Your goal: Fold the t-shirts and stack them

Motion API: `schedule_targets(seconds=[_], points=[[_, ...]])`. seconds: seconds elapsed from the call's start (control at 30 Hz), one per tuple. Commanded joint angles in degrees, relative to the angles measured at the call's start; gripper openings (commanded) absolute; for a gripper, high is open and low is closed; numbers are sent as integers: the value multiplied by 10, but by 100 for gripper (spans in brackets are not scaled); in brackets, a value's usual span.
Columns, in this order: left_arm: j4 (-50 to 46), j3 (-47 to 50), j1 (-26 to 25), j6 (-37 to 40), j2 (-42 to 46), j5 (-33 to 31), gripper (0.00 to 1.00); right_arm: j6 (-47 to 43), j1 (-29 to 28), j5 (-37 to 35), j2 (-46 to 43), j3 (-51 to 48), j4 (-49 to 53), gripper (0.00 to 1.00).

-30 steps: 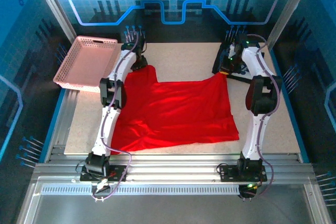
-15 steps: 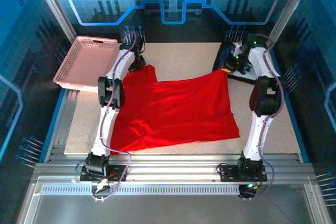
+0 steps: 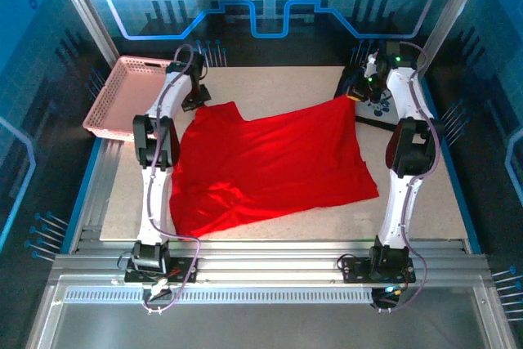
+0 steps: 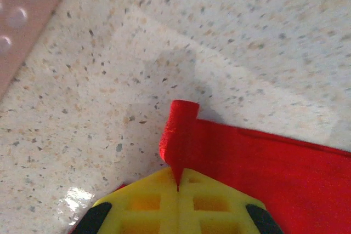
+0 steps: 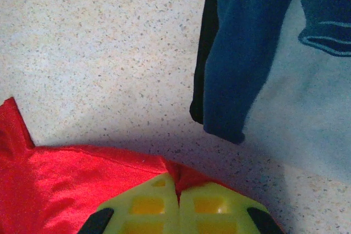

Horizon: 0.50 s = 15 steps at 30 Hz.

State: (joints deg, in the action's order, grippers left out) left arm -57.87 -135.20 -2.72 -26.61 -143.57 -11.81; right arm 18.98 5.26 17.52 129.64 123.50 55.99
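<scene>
Two claws, both clamped on the red shirt (image 3: 270, 165), one at each far corner. L claw (image 4: 177, 182) has its jaws pressed together on a thin rolled tip of cloth. R claw (image 5: 176, 182) is closed the same way on a small pinch of the other corner.

Risks from here:
- L grip looks marginal, w/ just a curl of hem between the jaws. A hard or fast pull could slip it out and drop that corner mid-fold.
- Shirt lies skewed on the counter (image 3: 286, 87), far edge slanting up to the R. If the arms pull unevenly, the fold prob. comes out crooked.
- Near-L part is rumpled. Those creases could get trapped under a fold and leave a lumpy stack.
- Navy shirt (image 5: 241, 53) lies just beyond the R claw. A swing that way could snag or drag it.
- Basket (image 3: 122, 100) is close to the L arm, so a wide sweep might knock it.

Look of the thing: the red shirt is bright, plain on the visible side w/ no print showing. It's spread mostly flat over mid-counter w/ soft ripples. It looks thin and limp, so it should sag once lifted. The navy shirt is lying flat at the far R of the counter and already folded.
</scene>
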Motion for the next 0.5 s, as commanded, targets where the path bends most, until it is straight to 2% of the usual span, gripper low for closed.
schedule_targets(seconds=[0.0, 0.23, 0.47], points=[[41, 8, -2, 29, 49, 14, 0, -19, -1, -13, 11, 8, -1, 0], [57, 11, -2, 47, 74, 18, 0, -28, -2, -8, 15, 15, -19, 0], [99, 96, 3, 66, 141, 9, 0, -45, -2, -1, 17, 21, -37, 0]])
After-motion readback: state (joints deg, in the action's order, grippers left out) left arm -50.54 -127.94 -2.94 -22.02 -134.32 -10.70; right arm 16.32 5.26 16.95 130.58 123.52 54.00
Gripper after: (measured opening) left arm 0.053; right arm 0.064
